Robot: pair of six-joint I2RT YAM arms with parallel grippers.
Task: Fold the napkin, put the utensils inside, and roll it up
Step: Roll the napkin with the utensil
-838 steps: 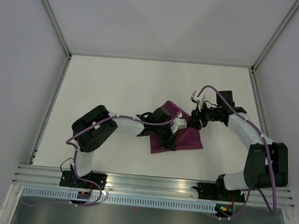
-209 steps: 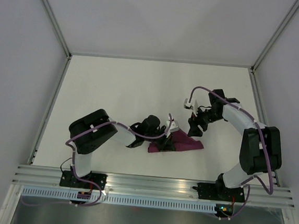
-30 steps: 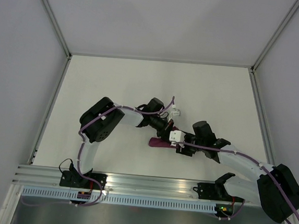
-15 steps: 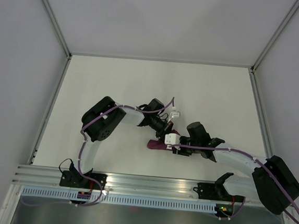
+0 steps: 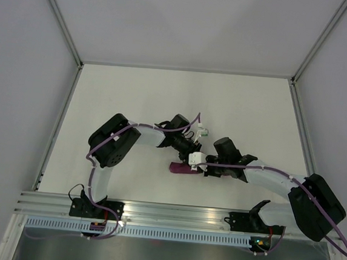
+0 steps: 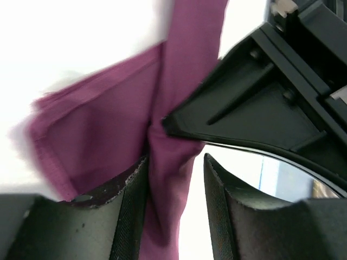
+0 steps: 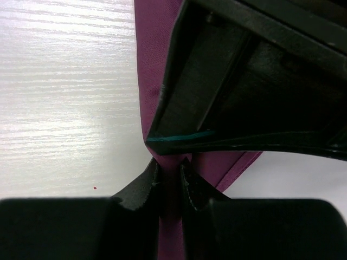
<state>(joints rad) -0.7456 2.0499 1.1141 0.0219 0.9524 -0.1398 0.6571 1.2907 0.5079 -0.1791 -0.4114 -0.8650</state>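
The magenta napkin (image 5: 179, 167) lies bundled into a narrow roll on the white table, between the two arms. Up close, a fold of the napkin (image 6: 103, 141) stands between the jaws of my left gripper (image 6: 174, 158). It rests against the left finger (image 6: 133, 206), with a clear gap to the right one. That left gripper (image 5: 191, 154) is open. My right gripper (image 7: 169, 165) is shut on a ridge of the napkin (image 7: 154, 32), directly under the left gripper's black body (image 7: 244, 81). Seen from above, the right gripper (image 5: 198, 168) meets the roll's middle. The utensils are hidden.
The white table (image 5: 134, 96) is bounded by grey walls at the left, back and right. A metal rail (image 5: 172, 214) with both arm bases runs along the near edge. The two grippers crowd closely together over the roll.
My left gripper has opened and released its pinch on the napkin. My right gripper has moved down and toward the near edge and closed on the cloth.
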